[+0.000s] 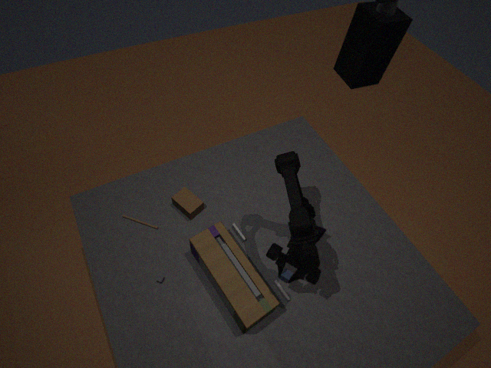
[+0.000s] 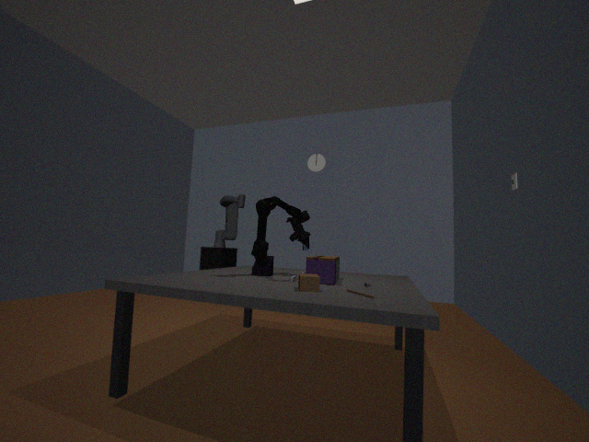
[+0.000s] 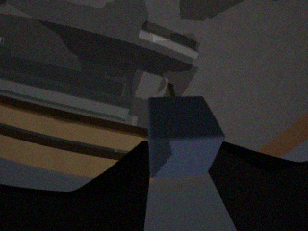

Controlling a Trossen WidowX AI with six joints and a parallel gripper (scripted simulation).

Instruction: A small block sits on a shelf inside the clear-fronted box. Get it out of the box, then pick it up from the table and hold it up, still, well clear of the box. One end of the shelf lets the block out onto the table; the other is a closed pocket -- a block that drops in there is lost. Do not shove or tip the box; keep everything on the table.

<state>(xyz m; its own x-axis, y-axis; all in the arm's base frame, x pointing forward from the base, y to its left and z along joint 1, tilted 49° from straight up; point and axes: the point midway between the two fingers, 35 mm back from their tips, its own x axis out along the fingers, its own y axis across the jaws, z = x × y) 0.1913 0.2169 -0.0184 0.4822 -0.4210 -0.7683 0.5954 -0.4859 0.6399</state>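
Dim room, grey table: one blue block, raised in the pincer

Clock directions are as in the top view, twelve at its upper edge.

Room: blue-grey walls (image 2: 380, 190), poorly lit.

Table (image 1: 357, 257) (image 2: 266, 299): grey, dark-legged, on an orange-brown floor (image 1: 119, 110) (image 2: 228, 371).

Arm (image 1: 299, 221) (image 2: 285, 206): black, one, reaching down towards six o'clock.

Box (image 1: 228, 273) (image 2: 322, 270) (image 3: 58, 156): wood-topped with a long slot; purple end at eleven, green end at five. Upright.

Pincer (image 1: 287, 274) (image 2: 306, 245) (image 3: 175, 145): closed on the blue block, a finger at either side.

Tan block (image 1: 188, 201) (image 2: 309, 282): on the table, beyond the box's purple end.

Blue block (image 1: 287, 273) (image 2: 305, 247) (image 3: 183, 149): the piece wanted; out of the box, off the table and between the fingers. Long axis not discernible. The box lies at nine o'clock from it, near; its green end at seven. In the exterior view the block hangs higher than the box top.

Thin stick (image 1: 139, 221) (image 2: 360, 293): at ten o'clock from the box.

Remarks: retrieval and grasp judged complete; clearance remains. Advisable: more height and a drift towards three, away from the box, then a motionless hold. Hazard: a slip, or a clip against the box if swung towards nine.
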